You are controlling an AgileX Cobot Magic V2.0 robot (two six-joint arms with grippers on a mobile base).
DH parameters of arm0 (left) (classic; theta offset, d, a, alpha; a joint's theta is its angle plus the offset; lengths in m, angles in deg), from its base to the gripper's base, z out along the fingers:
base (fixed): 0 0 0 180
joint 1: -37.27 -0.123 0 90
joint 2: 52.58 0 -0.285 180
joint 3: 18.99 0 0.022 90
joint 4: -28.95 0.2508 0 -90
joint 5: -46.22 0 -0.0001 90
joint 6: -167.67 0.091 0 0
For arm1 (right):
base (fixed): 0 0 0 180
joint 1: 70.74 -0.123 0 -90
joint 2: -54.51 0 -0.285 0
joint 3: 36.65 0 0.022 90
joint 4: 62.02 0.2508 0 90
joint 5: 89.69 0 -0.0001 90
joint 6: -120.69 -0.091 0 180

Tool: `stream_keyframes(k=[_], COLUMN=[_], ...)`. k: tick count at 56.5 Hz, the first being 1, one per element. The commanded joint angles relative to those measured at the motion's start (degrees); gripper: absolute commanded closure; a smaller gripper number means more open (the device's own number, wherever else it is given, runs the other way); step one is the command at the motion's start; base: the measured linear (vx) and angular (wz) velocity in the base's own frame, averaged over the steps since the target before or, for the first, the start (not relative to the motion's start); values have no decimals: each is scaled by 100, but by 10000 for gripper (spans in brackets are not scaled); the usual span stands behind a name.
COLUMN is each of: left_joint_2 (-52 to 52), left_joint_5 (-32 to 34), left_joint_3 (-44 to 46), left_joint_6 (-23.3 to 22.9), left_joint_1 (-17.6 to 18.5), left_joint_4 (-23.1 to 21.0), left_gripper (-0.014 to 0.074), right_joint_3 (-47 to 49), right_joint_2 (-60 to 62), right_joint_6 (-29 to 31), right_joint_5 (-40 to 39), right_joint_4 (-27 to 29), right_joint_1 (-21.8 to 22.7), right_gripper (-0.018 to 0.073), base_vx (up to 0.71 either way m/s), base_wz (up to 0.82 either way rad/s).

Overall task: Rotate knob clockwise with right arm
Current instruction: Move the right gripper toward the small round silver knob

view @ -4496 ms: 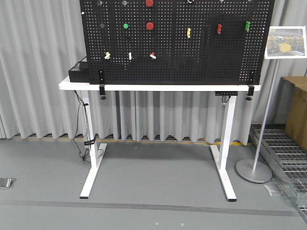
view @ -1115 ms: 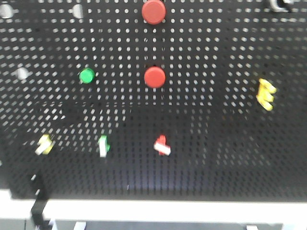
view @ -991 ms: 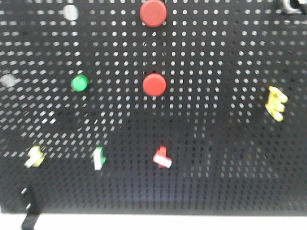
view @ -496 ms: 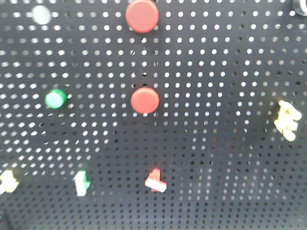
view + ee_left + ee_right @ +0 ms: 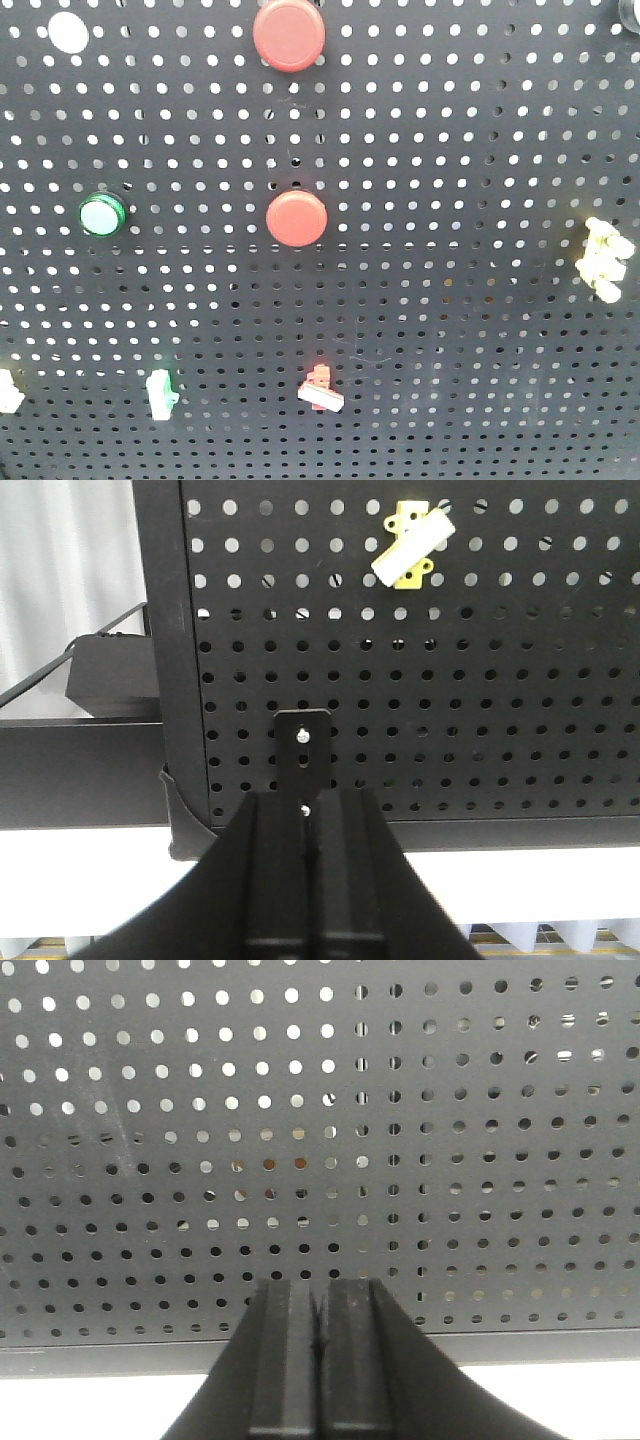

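Low on the board [image 5: 480,150], a red knob [image 5: 322,388] was seen, untouched. The right gripper [image 5: 320,1295] was shut tight, faced at bare holes near the bottom edge. The reach was judged hardly begun; next it should be opened and moved to the knob.

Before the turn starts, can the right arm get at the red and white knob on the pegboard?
Probably, not yet: nothing blocks the red and white knob, but the right gripper faces bare pegboard with jaws shut, no knob in its view.
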Motion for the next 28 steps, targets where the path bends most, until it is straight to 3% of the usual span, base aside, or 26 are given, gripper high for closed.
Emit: stream_keyframes(k=[1,19,28], left_joint_2=[-58,-58,-58], left_joint_5=[493,493,493], left_joint_3=[-65,-65,-65], left_joint_6=[-27,-27,-27], left_joint_1=[37,37,37], left_joint_4=[-22,-22,-22], left_gripper=[603,603,603], right_joint_3=[-33,-33,28], right_joint_2=[76,76,76], right_joint_6=[31,30,15], right_joint_5=[-486,-499,-1160], right_joint_4=[-46,-46,-17], right_joint_1=[-4,-4,-4], right_gripper=[566,566,566], base_vx=[0,0,0], base_wz=[0,0,0])
